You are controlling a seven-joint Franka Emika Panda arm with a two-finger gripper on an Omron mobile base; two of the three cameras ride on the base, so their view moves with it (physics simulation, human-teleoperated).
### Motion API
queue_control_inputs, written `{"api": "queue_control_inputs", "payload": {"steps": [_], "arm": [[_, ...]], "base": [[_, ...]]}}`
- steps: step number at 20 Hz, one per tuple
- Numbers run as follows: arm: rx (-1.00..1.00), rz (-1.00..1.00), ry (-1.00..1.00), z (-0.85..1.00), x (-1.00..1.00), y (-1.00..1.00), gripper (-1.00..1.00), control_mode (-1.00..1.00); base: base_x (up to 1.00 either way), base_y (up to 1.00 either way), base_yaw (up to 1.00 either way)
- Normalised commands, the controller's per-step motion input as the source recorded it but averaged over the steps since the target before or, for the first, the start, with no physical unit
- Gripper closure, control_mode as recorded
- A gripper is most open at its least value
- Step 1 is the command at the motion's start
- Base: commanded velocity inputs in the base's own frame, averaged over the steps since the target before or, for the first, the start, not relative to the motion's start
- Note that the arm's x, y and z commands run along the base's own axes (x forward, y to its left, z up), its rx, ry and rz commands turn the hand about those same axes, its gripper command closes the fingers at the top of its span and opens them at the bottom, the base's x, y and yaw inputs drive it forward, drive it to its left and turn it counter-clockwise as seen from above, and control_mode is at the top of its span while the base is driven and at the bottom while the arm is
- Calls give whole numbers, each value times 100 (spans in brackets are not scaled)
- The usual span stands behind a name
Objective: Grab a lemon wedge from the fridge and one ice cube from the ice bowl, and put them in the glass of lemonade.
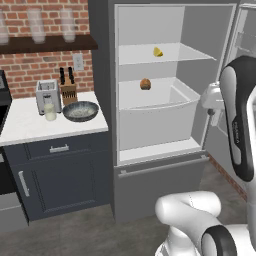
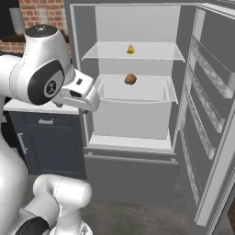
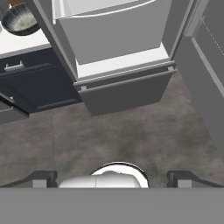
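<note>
On the counter [image 1: 30,131] at the left, the glass [image 1: 50,112] stands upright just beside the ice bowl [image 1: 80,111], so both are near for the drop. The fridge [image 1: 102,75] stands open, and the lemon wedge [image 1: 158,51] lies on the upper shelf, tip up; its long axis I cannot tell. The gripper [image 3: 112,179], fingers fully spread and empty, looks down at the floor.
</note>
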Motion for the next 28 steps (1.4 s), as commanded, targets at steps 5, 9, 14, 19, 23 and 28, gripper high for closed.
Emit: {"api": "queue_control_inputs", "payload": {"steps": [5, 9, 14, 19, 23, 28], "arm": [[0, 0, 0, 0, 21, 0, -100, -100], [0, 1, 0, 0, 51, 0, -100, -100], [3, 0, 0, 0, 40, -3, -100, -100], [5, 1, -9, 0, -7, -13, -100, -100], [4, -1, -16, 0, -4, 0, -100, 100], [0, 0, 0, 0, 0, 0, -100, 100]], "base": [[0, 0, 0], [0, 0, 0], [0, 0, 0], [0, 0, 0], [1, 0, 0], [36, -12, 2]]}}
